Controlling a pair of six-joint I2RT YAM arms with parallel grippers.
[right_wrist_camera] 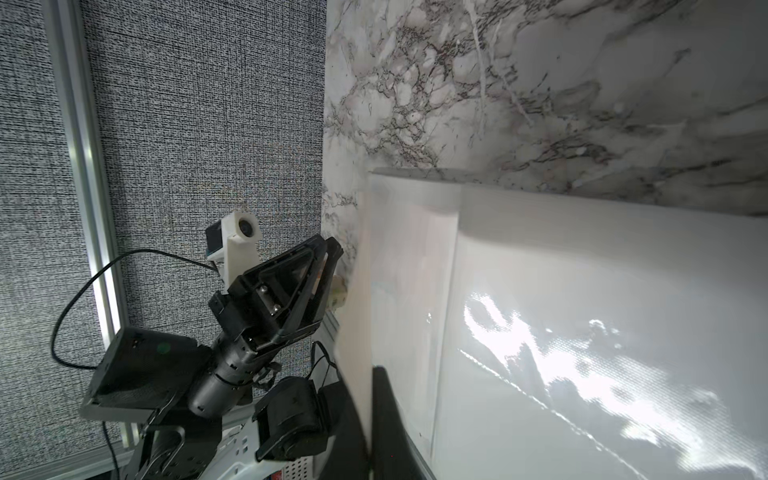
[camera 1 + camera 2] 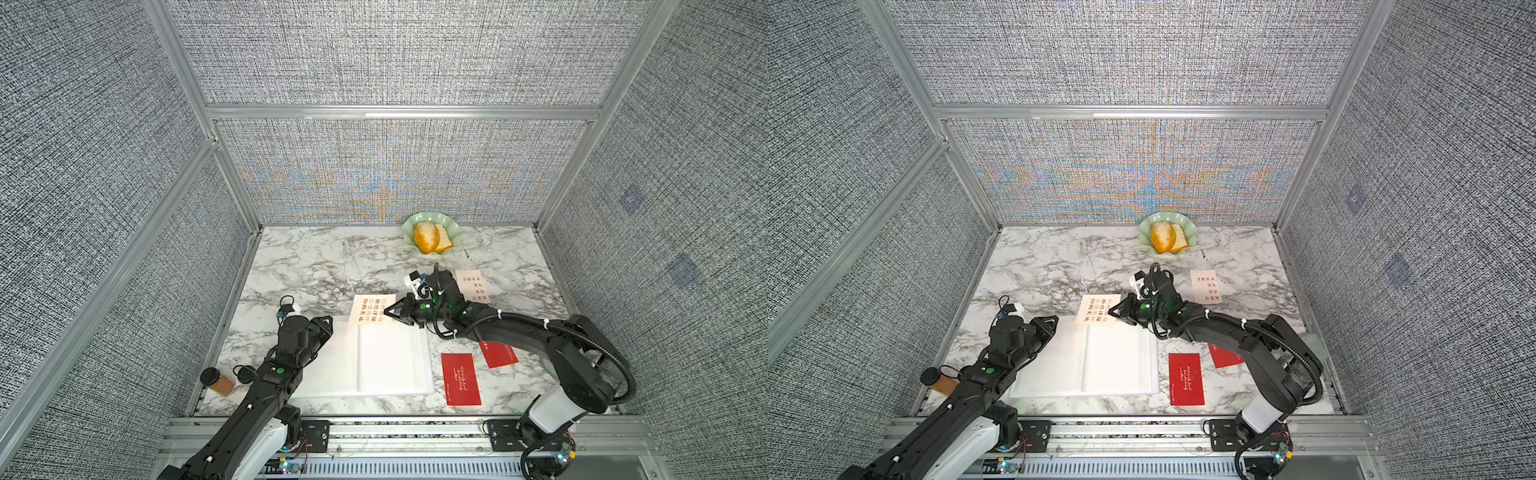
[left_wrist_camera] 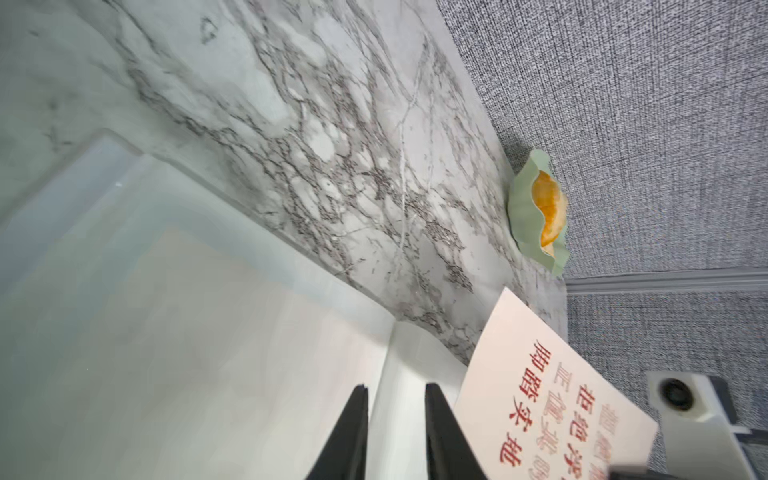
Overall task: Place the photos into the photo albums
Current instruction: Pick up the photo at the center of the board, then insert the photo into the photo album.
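The photo album point(image 2: 374, 361) lies open on the marble table, white pages up, seen also in the wrist views point(image 3: 166, 332) point(image 1: 582, 332). My right gripper point(image 2: 388, 311) point(image 1: 365, 374) is shut on a cream photo with red characters point(image 2: 368, 309) point(image 3: 540, 395), held tilted over the album's far edge. My left gripper point(image 2: 330, 322) point(image 3: 397, 388) hovers at the album's far left corner, its jaws a narrow gap apart with only white page showing between them. Another cream photo point(image 2: 473, 284) lies at the far right. Two red photos point(image 2: 461, 380) point(image 2: 500, 355) lie right of the album, one partly under my right arm.
A green bowl with bread point(image 2: 432, 237) stands at the back wall. A small brown jar with a black lid point(image 2: 216, 380) stands at the front left corner, beside my left arm. Grey fabric walls close in three sides.
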